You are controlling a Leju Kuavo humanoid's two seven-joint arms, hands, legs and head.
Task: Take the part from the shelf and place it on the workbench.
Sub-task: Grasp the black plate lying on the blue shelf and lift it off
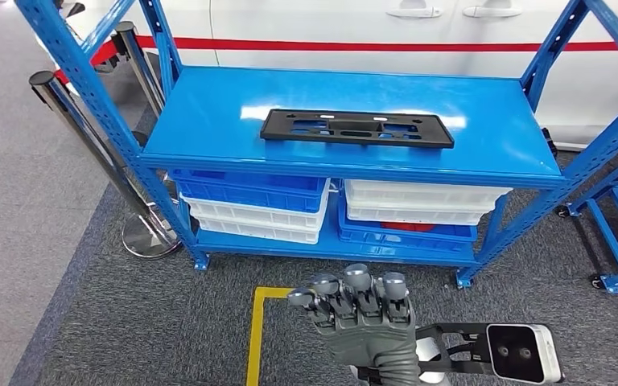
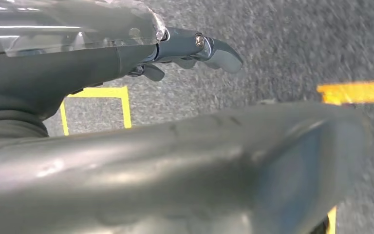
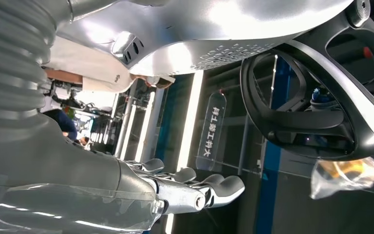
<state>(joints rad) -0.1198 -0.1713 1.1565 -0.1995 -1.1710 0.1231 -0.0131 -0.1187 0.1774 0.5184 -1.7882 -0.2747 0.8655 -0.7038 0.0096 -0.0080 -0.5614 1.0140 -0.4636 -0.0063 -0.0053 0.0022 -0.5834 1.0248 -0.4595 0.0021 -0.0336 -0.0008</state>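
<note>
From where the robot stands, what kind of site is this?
Probably a car plant or workshop floor. A blue steel shelf holds a black plastic part, stacked blue and white bins sit below, a white car body stands behind, and yellow floor tape marks the carpet.

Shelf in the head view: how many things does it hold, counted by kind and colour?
black part: 1
blue bins: 2
white bins: 4
Total: 7

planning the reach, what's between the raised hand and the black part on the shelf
In the head view: grey carpet, then the stacked bins under the blue shelf's front edge, separate the hand from the black part.
</note>
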